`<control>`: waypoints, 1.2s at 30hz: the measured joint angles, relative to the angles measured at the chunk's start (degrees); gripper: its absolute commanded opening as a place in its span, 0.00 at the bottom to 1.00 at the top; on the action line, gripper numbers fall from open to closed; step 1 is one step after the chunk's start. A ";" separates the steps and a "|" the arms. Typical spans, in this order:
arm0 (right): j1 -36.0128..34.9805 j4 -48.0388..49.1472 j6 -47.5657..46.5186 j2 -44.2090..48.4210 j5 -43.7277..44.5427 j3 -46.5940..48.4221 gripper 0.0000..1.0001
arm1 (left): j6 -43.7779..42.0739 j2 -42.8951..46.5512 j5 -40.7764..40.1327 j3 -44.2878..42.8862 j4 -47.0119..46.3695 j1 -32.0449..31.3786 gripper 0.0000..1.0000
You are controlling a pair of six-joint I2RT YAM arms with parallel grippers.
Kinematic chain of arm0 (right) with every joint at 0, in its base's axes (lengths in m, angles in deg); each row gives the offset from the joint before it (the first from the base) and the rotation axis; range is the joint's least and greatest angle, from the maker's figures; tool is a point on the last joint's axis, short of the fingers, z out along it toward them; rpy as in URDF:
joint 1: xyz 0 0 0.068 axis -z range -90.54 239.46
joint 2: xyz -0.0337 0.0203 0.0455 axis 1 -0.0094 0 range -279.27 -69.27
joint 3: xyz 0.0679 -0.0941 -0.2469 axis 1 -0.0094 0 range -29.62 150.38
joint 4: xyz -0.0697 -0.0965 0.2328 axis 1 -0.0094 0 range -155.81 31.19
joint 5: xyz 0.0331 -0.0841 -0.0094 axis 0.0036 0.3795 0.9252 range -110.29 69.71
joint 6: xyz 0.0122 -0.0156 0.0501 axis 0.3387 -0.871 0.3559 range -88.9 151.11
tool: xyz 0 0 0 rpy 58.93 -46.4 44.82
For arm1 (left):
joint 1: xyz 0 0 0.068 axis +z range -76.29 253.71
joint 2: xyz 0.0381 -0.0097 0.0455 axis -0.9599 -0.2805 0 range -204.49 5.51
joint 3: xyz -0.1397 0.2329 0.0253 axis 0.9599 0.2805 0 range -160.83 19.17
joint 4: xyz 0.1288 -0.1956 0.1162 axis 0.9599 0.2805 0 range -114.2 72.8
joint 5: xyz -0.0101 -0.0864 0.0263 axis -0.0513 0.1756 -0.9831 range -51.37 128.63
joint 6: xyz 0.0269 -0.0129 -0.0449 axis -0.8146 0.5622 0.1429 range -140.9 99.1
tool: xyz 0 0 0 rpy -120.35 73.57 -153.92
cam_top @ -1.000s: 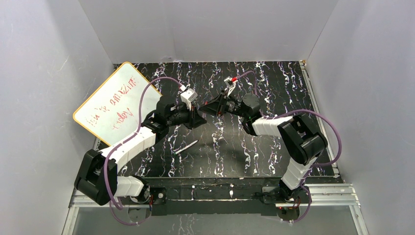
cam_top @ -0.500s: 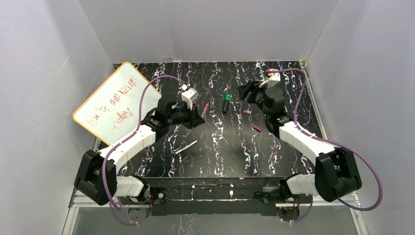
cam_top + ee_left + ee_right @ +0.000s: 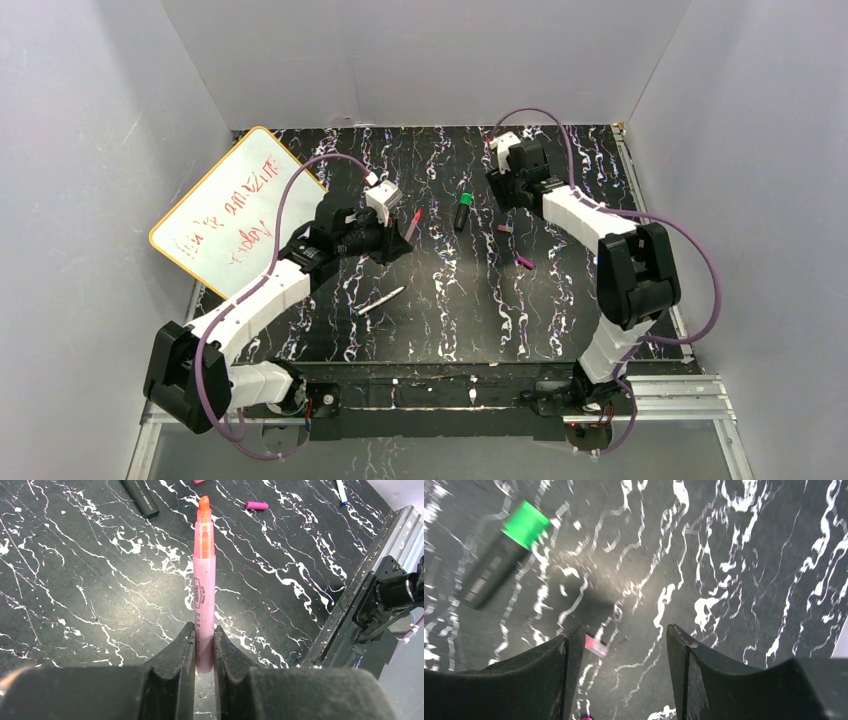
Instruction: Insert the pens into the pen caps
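Pink pen (image 3: 204, 595) — lengthwise between left jaws, tip outward.

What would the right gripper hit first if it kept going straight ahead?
Probably the black table; the small pink cap would land between the right gripper's open fingers. Depth is hard to judge.

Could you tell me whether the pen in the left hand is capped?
Uncapped: the pink pen in the left hand shows a bare tip; a magenta cap lies apart.
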 measured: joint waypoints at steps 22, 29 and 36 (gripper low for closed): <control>2.64 -22.84 93.02 -2.99 4.17 7.48 0.99 | -1.62 3.23 -1.38 -0.33 3.91 -0.02 0.00; 2.64 -29.90 108.93 -9.18 2.14 9.53 0.84 | -1.27 3.30 -1.90 -0.33 3.91 -0.02 0.00; 2.97 -30.36 118.09 -10.01 0.48 7.96 0.69 | -0.92 3.30 -2.54 -0.33 3.91 -0.02 0.00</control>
